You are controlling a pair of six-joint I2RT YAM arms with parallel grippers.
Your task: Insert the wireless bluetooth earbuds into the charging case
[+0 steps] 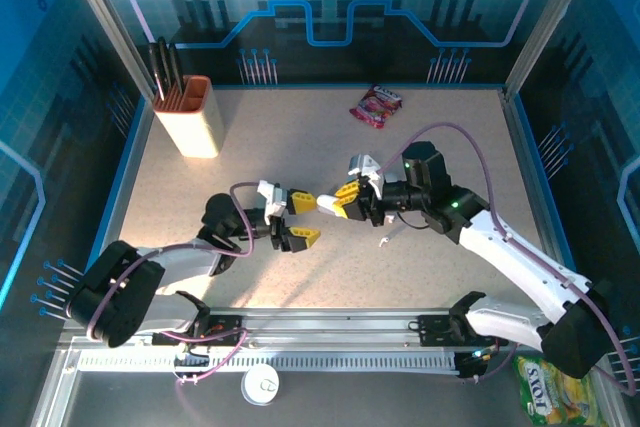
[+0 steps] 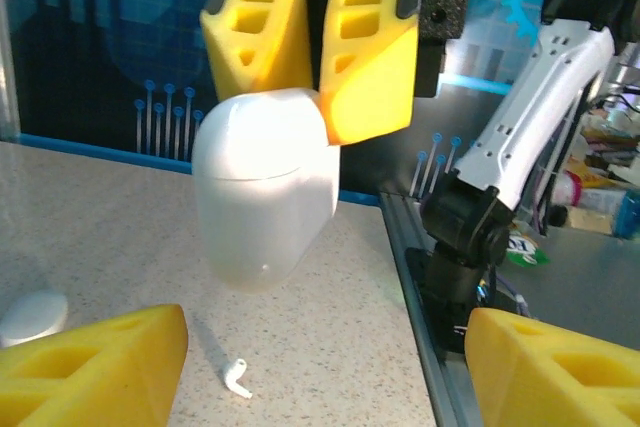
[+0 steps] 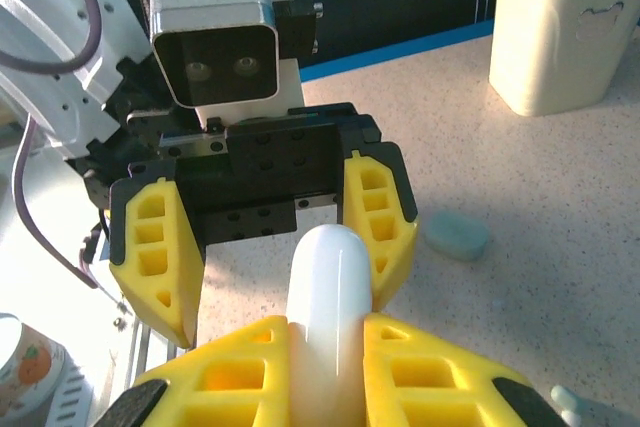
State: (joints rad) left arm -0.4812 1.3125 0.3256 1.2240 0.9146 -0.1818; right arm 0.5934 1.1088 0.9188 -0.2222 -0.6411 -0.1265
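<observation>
My right gripper [image 3: 330, 337] is shut on a white pebble-shaped charging case [image 3: 330, 287], which hangs above the table with its lid closed. In the left wrist view the case [image 2: 262, 192] hangs from the right gripper's yellow fingers [image 2: 365, 57]. My left gripper [image 2: 328, 347] faces it, open and holding nothing. One white stemmed earbud [image 2: 236, 379] lies on the table below the case. From above, the two grippers meet at mid-table with the case [image 1: 327, 204] between them and the earbud [image 1: 384, 240] just right of them.
A beige knife block [image 1: 190, 117] stands at the back left. A red packet [image 1: 377, 105] lies at the back. A white rounded object [image 2: 30, 315] sits on the table.
</observation>
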